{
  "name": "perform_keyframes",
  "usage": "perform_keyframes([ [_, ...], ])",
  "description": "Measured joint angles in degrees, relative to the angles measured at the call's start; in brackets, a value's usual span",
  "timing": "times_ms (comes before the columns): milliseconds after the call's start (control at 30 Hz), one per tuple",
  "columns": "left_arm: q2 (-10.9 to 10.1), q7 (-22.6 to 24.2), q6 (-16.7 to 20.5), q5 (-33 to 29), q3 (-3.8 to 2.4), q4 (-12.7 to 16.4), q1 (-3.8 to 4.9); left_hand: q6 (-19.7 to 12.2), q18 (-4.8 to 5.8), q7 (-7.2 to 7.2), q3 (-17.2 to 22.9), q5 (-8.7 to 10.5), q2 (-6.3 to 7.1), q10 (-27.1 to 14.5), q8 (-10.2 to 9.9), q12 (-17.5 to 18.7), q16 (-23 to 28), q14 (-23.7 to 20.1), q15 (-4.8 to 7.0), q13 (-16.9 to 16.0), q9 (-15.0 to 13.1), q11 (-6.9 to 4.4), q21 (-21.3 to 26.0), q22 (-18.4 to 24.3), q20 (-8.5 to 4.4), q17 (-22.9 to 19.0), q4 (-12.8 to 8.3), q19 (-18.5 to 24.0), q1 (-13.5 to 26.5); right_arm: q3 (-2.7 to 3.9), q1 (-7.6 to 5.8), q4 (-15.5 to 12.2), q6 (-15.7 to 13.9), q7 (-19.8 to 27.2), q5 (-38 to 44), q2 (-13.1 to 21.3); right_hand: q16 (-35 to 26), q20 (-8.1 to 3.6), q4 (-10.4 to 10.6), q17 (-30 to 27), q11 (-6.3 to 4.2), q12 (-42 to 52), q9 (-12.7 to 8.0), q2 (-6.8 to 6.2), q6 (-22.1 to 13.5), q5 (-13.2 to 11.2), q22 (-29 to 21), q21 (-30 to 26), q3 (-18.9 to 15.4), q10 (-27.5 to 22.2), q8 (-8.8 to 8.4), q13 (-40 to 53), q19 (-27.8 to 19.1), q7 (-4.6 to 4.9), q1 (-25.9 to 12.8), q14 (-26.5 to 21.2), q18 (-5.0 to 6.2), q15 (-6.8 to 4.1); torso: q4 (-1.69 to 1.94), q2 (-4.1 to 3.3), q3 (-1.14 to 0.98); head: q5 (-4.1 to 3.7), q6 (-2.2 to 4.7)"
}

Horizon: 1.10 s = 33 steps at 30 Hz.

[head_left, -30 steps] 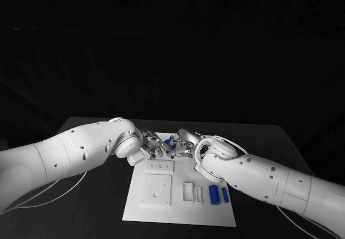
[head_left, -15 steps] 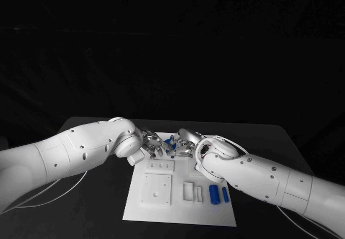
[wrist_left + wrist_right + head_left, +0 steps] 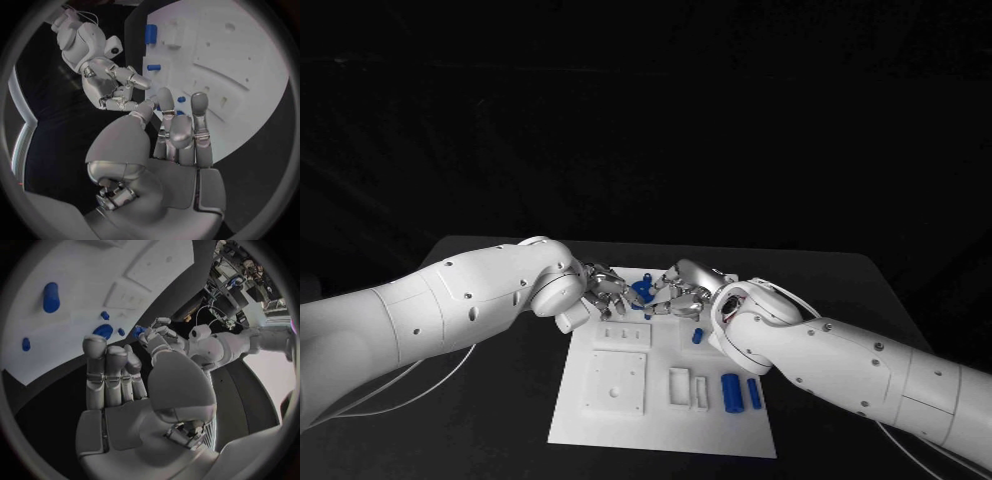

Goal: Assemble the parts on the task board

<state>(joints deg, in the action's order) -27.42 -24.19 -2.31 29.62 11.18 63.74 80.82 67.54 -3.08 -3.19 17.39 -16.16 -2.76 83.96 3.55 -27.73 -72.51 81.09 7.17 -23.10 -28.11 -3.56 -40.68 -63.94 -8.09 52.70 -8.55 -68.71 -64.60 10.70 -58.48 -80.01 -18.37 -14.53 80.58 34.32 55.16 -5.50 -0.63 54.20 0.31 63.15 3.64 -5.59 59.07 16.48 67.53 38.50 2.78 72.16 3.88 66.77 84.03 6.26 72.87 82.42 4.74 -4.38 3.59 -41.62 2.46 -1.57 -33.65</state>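
Both hands being held over task board (image 3: 661, 420) far edge. Left hand (image 3: 606, 292) grip: closed on a blue part. Right hand (image 3: 684, 290) fingers apart, nothing held. Blue cylinders (image 3: 728, 391) lying near right edge.

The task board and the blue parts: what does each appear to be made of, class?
The task board looks like matte white plastic: an even surface with moulded recesses. The blue parts seem to be smooth plastic, uniformly coloured with rounded ends. Neither can be confirmed.
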Motion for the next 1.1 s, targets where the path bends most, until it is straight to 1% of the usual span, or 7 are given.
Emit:
perform_keyframes([
  [133, 0.0, -0.7, 0.1, 0.9, 0.07, -0.1, -0.06, 0.0, 0.0, -0.01, -0.1, -0.05, 0.08, 0.0, 0.1, -0.5, -0.2, 0.1, -0.12, 0.2, 0.0, 0.0, 0.5, -0.8, 0.2, 1.2, -0.3, -0.2, 0.2, 0.48, 0.2, -1.7, -0.5, 1.3, -1.4, 3.0, -0.6, 0.0, 0.5, -0.1, 0.0, -0.2, 0.0, -0.23, 0.0, 1.3, -0.4, -0.4, -0.8, 0.0, 0.0, -0.4, 0.0, 0.0, 0.2, 0.0, -0.02, 0.0, -0.06, 0.01, -0.01, 0.36, -0.24],
  [233, 0.0, -1.2, 0.3, 1.8, 0.3, -0.1, -0.08, 0.0, 0.0, -0.02, -0.1, -0.08, 0.09, 0.0, 0.1, -0.9, -0.7, 0.5, -0.11, 0.2, 0.0, 0.0, 0.6, -1.2, 0.2, 2.3, -0.3, -0.2, 0.2, 1.41, 0.24, -2.8, -1.0, 2.3, -2.9, 5.3, -1.1, 0.0, 1.1, -0.3, -0.25, -0.6, 0.0, -0.46, 0.4, 3.3, -0.8, -1.4, -1.6, -0.2, 0.0, -0.8, 0.0, -0.38, 0.0, 0.0, -0.04, 0.0, -0.17, 0.03, -0.01, 0.6, -0.34],
  [500, -0.1, -2.6, 1.8, 6.8, 2.08, 0.2, -0.27, 0.2, -0.01, -0.18, -0.3, -0.67, 0.32, 0.2, 0.1, -2.4, -1.6, 1.1, -0.32, 0.4, 0.0, -0.23, 1.2, -2.2, 0.61, 4.4, -0.5, -0.6, 0.4, 5.32, 0.13, -3.9, -2.7, 4.6, -7.8, 9.5, -1.3, 0.0, 1.3, -0.4, -0.31, -0.7, 0.0, -0.46, 1.0, 4.9, -1.2, -1.8, -1.8, -0.3, -0.01, -1.2, 0.0, -0.48, 0.0, 0.0, -0.04, 0.01, -0.6, 0.3, -0.19, 1.14, -0.75],
  [700, 0.0, -3.0, 3.2, 10.7, 2.47, 0.4, -1.28, 0.2, -0.01, -0.19, -0.3, -1.56, 0.62, 0.0, 0.1, -3.4, -1.6, 1.6, -0.22, 0.7, -1.3, -0.42, 1.6, -2.8, 0.82, 5.3, -0.5, -0.8, 0.7, 8.05, -0.2, -3.9, -4.0, 5.7, -10.5, 10.8, -1.5, 0.0, 0.9, -0.4, -0.31, -0.7, 0.0, -0.46, 1.4, 6.4, -1.4, -1.8, -1.4, -0.3, -0.01, -1.3, 0.0, -0.5, 0.0, 0.0, -0.04, 0.01, -0.75, 0.47, -0.37, 1.58, -1.24],
  [867, 0.3, -3.3, 4.2, 13.1, 2.57, 0.2, -2.16, 0.2, -0.01, -0.19, 0.0, -1.8, 0.85, 0.0, 0.0, -4.5, -1.8, 1.6, -0.22, 1.3, -1.4, -0.42, 1.9, -3.7, 0.82, 6.1, -0.8, -1.2, 1.0, 9.06, -0.32, -3.7, -4.9, 6.4, -12.2, 10.9, -1.9, 0.0, 0.8, -0.3, -0.51, -0.9, 0.0, -0.22, 1.4, 6.8, -1.6, -2.1, -0.9, -0.5, -0.01, -1.5, 0.0, -0.5, -0.3, 0.0, -0.04, 0.01, -0.75, 0.47, -0.41, 1.87, -1.54],
  [900, 0.4, -3.4, 4.5, 13.8, 2.58, 0.2, -2.35, 0.2, -0.01, -0.19, 0.0, -1.81, 0.85, 0.0, 0.0, -4.5, -1.8, 1.6, -0.22, 1.4, -2.6, -0.42, 2.0, -3.9, 0.82, 6.2, -0.8, -1.2, 1.0, 9.24, -0.33, -3.7, -5.0, 6.5, -12.5, 10.9, -1.9, 0.0, 0.6, -0.3, -0.51, -0.9, 0.0, -0.22, 1.4, 7.0, -1.6, -2.1, -0.8, -0.5, -0.01, -1.5, 0.0, -0.5, -0.3, 0.0, -0.04, 0.01, -0.75, 0.45, -0.41, 1.91, -1.67],
  [1100, 0.8, -3.4, 5.1, 17.0, 2.59, 0.2, -3.2, 0.2, -0.01, -0.19, -0.2, -1.72, 0.77, 0.0, 0.2, -5.3, -2.2, 2.0, -0.21, 1.9, -2.8, -0.42, 2.5, -4.6, 1.2, 6.8, -0.6, -1.7, 1.2, 9.99, -0.36, -3.7, -5.7, 7.0, -13.8, 10.5, -1.9, 0.0, 0.4, -0.3, -0.51, -0.9, 0.0, -0.02, 1.4, 7.7, -1.7, -2.1, -0.5, -0.5, -0.01, -1.6, 0.0, -0.5, -0.4, 0.0, -0.05, 0.01, -0.71, 0.42, -0.34, 2.14, -2.01],
])
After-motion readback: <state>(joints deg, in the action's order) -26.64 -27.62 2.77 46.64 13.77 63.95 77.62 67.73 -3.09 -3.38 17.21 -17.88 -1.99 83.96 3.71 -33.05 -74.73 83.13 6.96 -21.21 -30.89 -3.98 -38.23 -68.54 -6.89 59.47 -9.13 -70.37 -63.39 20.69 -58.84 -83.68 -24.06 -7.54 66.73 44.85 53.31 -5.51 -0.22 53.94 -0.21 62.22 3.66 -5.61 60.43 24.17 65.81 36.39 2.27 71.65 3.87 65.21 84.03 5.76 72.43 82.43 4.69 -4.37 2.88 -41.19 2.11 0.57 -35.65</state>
